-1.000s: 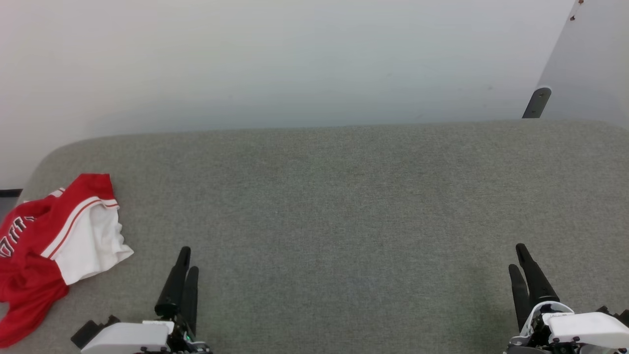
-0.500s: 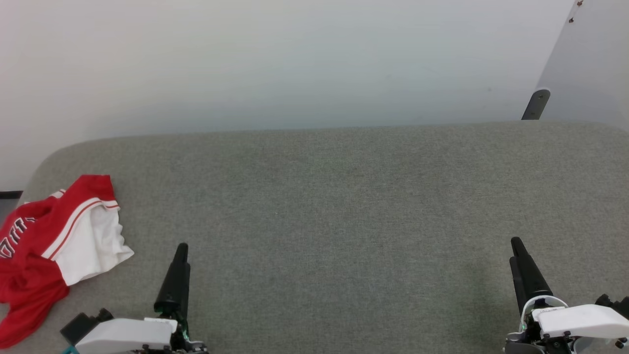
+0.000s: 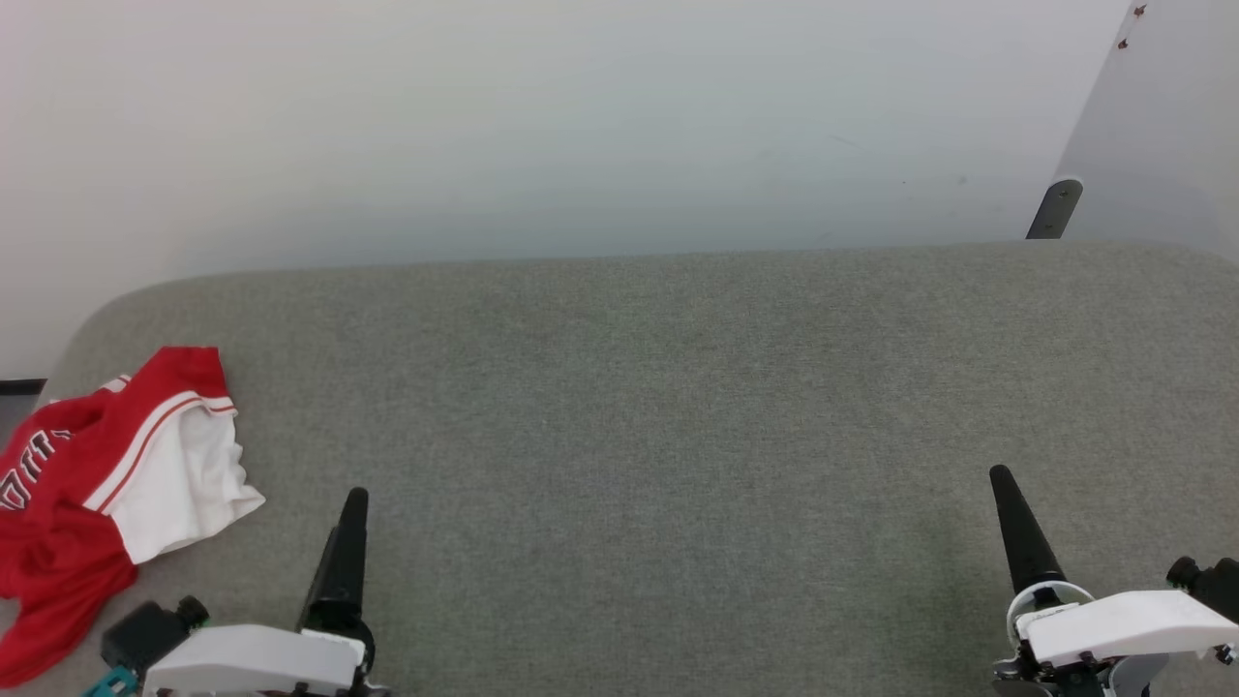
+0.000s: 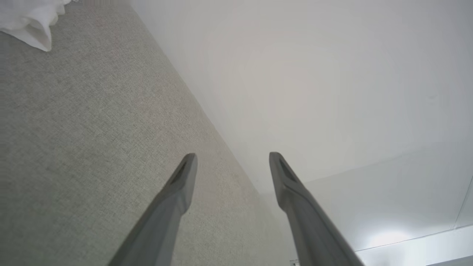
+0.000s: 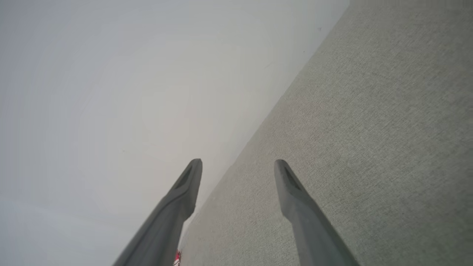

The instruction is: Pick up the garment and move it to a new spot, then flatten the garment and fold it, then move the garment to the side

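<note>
Currently the garment (image 3: 68, 513) lies crumpled at the lower left of the head view, near the grey worktop's (image 3: 619, 387) rounded corner. The left gripper (image 4: 231, 159) and right gripper (image 5: 238, 164) show wide, empty jaws. Pinching one loose layer could drag it off that edge.

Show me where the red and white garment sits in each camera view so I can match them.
Head view: the garment, crumpled at the left edge.
Left wrist view: its white sleeve, top left corner.
Right wrist view: a red speck at the bottom edge, likely it.
Shared landmark: the grey fabric surface meeting the white wall.
</note>
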Tool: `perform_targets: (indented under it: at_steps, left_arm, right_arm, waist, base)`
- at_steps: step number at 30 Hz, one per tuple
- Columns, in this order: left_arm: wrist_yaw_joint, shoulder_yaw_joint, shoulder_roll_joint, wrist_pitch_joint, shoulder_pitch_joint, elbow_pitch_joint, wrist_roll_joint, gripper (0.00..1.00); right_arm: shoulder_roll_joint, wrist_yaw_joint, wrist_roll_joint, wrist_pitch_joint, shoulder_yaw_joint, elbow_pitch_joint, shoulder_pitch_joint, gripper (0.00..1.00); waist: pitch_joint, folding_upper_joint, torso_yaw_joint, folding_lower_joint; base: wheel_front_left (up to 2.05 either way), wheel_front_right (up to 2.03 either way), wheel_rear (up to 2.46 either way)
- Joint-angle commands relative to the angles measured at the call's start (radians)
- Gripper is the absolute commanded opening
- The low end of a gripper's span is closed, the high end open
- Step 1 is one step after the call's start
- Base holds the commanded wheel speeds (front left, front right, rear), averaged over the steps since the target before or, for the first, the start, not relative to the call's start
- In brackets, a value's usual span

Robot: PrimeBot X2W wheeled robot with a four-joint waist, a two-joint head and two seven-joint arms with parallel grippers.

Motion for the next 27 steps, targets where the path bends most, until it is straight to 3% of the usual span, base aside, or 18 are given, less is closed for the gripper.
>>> perform_targets:
  at_steps: [1,16,27]
  left_arm:
    - [0.01,-0.008,0.017,-0.009,-0.008,-0.016,0.033,1.0]
    - [0.122,-0.113,0.109,-0.057,-0.008,-0.034,0.348,1.0]
    - [0.155,-0.145,0.143,-0.087,0.003,-0.053,0.499,1.0]
  right_arm:
    - [-0.007,0.001,-0.037,-0.003,0.003,-0.01,-0.028,1.0]
    - [0.006,0.001,-0.402,-0.001,-0.021,-0.04,-0.022,1.0]
    - [0.019,0.001,-0.596,0.003,-0.041,-0.058,-0.014,1.0]
  waist:
    - [0.0,0.0,0.0,0.0]
    - [-0.003,0.0,0.001,0.0]
    - [-0.008,0.0,0.001,0.0]
  base:
    - [0.0,0.0,0.0]
    - [0.0,0.0,0.0]
    - [0.0,0.0,0.0]
